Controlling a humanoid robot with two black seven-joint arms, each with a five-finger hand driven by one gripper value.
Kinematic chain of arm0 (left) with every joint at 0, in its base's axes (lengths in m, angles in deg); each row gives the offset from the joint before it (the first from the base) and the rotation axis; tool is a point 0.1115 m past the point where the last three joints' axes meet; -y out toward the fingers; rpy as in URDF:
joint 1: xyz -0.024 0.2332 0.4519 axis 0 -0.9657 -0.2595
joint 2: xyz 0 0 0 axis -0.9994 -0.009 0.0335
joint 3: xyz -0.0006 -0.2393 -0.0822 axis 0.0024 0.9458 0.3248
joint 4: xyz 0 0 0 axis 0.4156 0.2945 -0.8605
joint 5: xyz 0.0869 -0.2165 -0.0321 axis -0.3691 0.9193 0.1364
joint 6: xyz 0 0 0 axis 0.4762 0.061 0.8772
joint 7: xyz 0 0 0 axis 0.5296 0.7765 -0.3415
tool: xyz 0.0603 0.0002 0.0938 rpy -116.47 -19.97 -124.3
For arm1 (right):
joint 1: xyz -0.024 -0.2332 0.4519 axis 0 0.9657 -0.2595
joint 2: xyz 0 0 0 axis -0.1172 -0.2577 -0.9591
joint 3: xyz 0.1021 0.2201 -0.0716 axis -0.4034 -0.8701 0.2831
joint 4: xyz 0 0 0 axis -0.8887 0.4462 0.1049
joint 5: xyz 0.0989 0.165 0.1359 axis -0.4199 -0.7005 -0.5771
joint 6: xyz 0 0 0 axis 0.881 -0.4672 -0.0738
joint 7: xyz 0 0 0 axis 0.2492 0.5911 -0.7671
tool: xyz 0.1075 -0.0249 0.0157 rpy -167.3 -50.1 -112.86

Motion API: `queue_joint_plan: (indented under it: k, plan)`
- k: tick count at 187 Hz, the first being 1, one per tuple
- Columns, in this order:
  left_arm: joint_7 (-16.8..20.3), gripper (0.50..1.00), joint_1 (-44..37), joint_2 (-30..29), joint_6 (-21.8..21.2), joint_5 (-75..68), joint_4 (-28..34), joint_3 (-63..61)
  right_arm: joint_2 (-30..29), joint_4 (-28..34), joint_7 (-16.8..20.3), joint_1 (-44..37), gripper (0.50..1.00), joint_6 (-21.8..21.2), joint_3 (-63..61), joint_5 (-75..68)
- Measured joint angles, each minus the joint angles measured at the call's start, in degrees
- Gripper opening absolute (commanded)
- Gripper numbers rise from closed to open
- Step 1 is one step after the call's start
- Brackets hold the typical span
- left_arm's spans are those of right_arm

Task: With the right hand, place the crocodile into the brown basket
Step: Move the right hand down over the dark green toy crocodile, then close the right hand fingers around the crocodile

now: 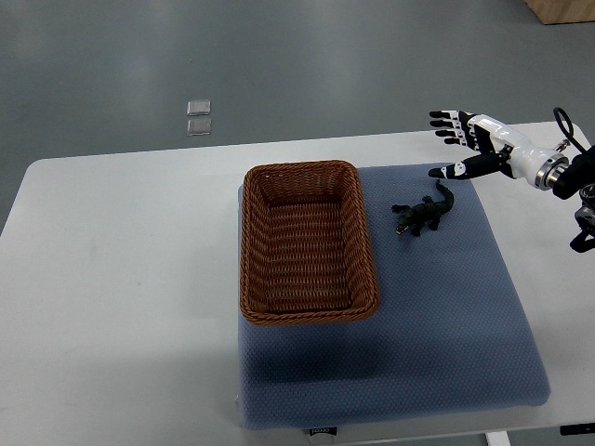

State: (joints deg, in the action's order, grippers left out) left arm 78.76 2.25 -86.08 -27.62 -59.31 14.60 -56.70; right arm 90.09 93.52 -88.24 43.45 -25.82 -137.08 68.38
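Basically nothing's done yet. The right hand (479, 144) hangs with its fingers (444, 117) spread apart, holding nothing. The crocodile (423, 215) lies on the blue mat (446, 316) just below the thumb tip. The thumb isn't touching its tail, it just looks close from this angle. The brown basket (302, 170) sits empty out past the fingertips, beyond the croc. Left to do: the grab, lift, carry over and drop.

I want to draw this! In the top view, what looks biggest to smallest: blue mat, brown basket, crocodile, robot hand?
1. blue mat
2. brown basket
3. right hand
4. crocodile
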Motion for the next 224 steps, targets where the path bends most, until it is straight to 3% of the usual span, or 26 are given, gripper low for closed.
queue_joint_plan:
  k: [104,180,224]
  plan:
    - [-0.01,1.000,0.00,0.00,0.00,0.00,0.00,0.00,3.96,3.00,-2.31,-4.98,0.930,5.45,14.68,13.83]
    - [-0.01,1.000,0.00,0.00,0.00,0.00,0.00,0.01,3.89,2.66,-4.25,-9.35,0.928,19.37,35.55,16.59]
    - [-0.01,1.000,0.00,0.00,0.00,-0.01,0.00,0.01,3.95,2.61,-4.84,-9.88,0.928,20.90,39.06,16.59]
